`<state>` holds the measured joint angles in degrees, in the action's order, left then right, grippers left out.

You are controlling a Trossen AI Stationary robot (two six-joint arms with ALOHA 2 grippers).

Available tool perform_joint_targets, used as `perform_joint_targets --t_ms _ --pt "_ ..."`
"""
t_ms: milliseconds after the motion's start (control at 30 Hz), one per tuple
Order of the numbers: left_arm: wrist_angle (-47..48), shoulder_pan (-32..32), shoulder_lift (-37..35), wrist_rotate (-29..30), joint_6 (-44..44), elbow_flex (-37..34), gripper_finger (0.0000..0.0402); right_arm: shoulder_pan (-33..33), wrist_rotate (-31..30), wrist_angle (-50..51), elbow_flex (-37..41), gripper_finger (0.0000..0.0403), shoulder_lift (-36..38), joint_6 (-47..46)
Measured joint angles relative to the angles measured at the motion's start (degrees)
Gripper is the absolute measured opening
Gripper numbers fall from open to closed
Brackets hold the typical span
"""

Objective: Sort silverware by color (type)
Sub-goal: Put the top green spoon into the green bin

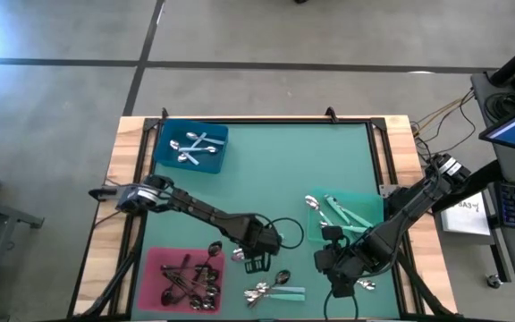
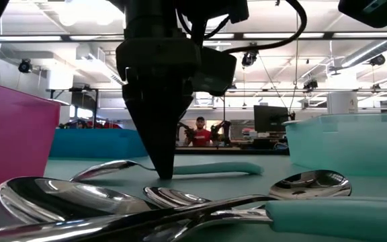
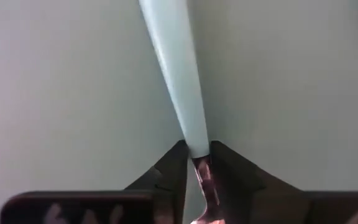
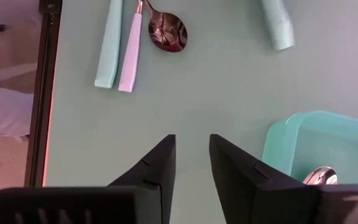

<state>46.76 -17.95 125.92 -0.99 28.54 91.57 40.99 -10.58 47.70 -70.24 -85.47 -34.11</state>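
A mint-handled spoon lies flat on the green mat, bowl toward the table's left. My left gripper stands over it, pointing straight down, shut on its neck. My right gripper hangs open above the mat beside the green tray, with nothing between its fingers. Several loose spoons lie in a small heap near the table's front edge, some with mint handles. Their bowls fill the foreground of the low view. My left gripper pinches the spoon between its two fingers where the mint handle's narrow end meets the metal stem. The fingers come from above, pointing down, and lie across the spoon. The spoon rests level on the mat.
A blue tray with light-blue-handled spoons stands at the far left. A pink tray with black-handled spoons stands at the near left. The green tray holds mint-handled spoons. The mat's middle and far right are bare. A cable loops by the left gripper.
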Motion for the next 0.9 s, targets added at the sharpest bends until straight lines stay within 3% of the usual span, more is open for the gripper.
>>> perform_joint_targets --t_ms 133,367,467,600,733,900 --pt "-0.14 0.38 0.08 -0.03 -0.42 -0.11 0.0016 0.0 0.01 0.0 0.0 0.0083 0.0 -0.37" --pt "4.92 -0.13 -1.46 0.27 -1.27 2.87 0.0014 0.0 -0.01 0.03 -0.19 0.007 0.0 -0.38" --pt "5.11 -1.06 -4.39 3.66 -1.36 6.85 0.0013 0.0 -0.16 0.17 -0.17 0.0066 0.02 0.96" --pt "5.97 -3.01 -8.96 11.84 -1.45 10.57 0.0012 0.0 -4.75 4.13 0.04 0.0064 0.06 1.75" --pt "6.6 -5.84 -13.37 24.4 0.37 11.39 0.0012 -0.61 -12.95 8.4 0.53 0.0067 1.42 1.75" --pt "5.38 -10.73 -18.35 43.28 7.01 9.94 0.0014 -4.1 -19.01 -2.27 5.62 0.0078 6.4 4.24"
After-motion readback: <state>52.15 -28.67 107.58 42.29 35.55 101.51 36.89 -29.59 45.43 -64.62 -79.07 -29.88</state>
